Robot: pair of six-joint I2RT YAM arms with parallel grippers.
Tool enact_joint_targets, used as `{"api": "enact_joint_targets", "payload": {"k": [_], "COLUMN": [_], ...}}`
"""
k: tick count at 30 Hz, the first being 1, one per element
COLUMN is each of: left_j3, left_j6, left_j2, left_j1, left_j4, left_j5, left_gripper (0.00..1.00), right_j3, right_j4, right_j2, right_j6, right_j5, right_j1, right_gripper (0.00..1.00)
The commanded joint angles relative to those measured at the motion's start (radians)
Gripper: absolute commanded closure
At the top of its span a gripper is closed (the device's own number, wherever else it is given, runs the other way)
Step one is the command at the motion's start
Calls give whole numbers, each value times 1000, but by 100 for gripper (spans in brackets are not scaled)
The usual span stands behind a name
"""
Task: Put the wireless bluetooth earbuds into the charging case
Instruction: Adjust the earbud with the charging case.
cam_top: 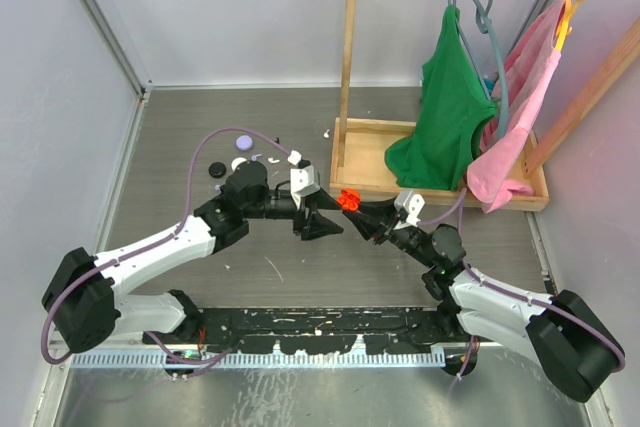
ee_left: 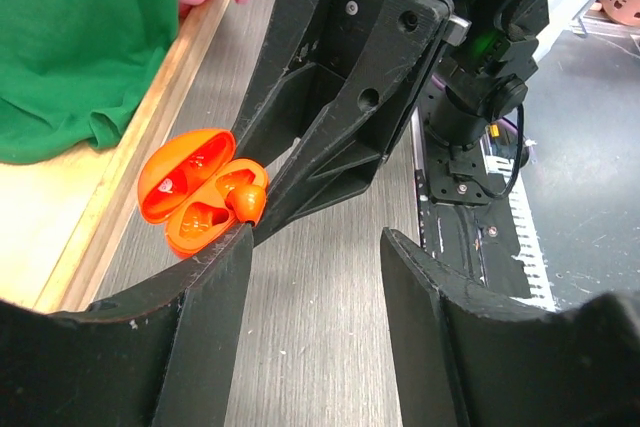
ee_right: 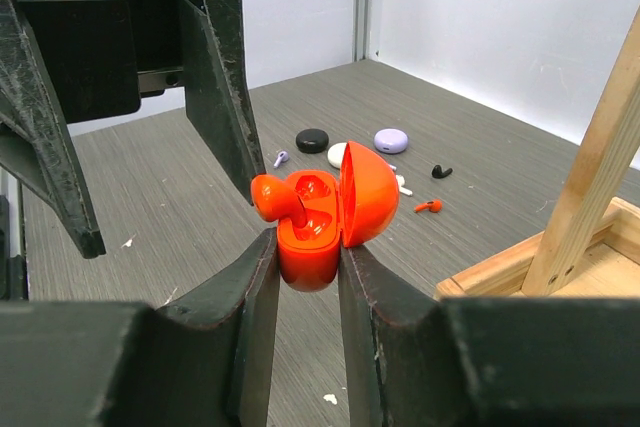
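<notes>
My right gripper [ee_right: 308, 247] is shut on an orange-red charging case [ee_right: 310, 242] and holds it above the table with its lid [ee_right: 368, 195] open. A matching red earbud [ee_right: 275, 195] stands stem-down in one slot, its head sticking out and tilted. The case [ee_left: 185, 192] and that bud [ee_left: 247, 199] also show in the left wrist view. My left gripper [ee_left: 318, 247] is open and empty, one fingertip [ee_right: 250, 172] right beside the bud's head. A second red earbud [ee_right: 428, 206], a black one [ee_right: 441, 171], a lilac one [ee_right: 281, 158] and a white one [ee_right: 403, 187] lie on the table.
Round flat discs lie by the loose buds: black [ee_right: 312, 139], white [ee_right: 336, 154], lilac [ee_right: 391, 140]. A wooden clothes rack [cam_top: 352, 67] with a tray base [cam_top: 370, 162] holds green [cam_top: 445, 117] and pink [cam_top: 520, 117] garments at the back right. Grey walls enclose the table.
</notes>
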Motion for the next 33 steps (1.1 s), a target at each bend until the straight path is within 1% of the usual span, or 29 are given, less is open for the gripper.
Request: {"api": "enact_joint_targets", "payload": {"k": [1, 9, 12, 14, 18, 21, 23, 28, 30, 33], "left_j3": [38, 77, 91, 112, 135, 137, 121, 75, 60, 58], "left_j6": [14, 17, 17, 1, -31, -39, -29, 60, 91, 113], "left_j2": [-2, 32, 37, 78, 91, 56, -8, -122, -139, -127], "left_j1": [-20, -72, -73, -74, -74, -75, -76, -75, -75, -74], "left_j4": [18, 27, 33, 32, 23, -6, -32, -133, -147, -137], "left_j5": [-7, 7, -23, -54, -82, -67, -68, -171, -203, -207], "left_gripper": [45, 46, 45, 45, 44, 44, 44, 41, 41, 40], "right_j3": [10, 12, 12, 11, 11, 11, 11, 12, 11, 12], "right_j4": [79, 80, 80, 78, 77, 77, 76, 81, 81, 82], "right_j2": [-4, -4, -4, -2, -4, -4, -2, 3, 4, 6], "right_j6": [1, 1, 1, 1, 0, -1, -1, 2, 1, 3], "right_j5": [4, 4, 1, 1, 4, 5, 4, 0, -1, -1], "right_j1": [0, 1, 0, 0, 1, 1, 1, 1, 1, 1], "right_gripper": [97, 97, 97, 97, 97, 97, 97, 97, 97, 97]}}
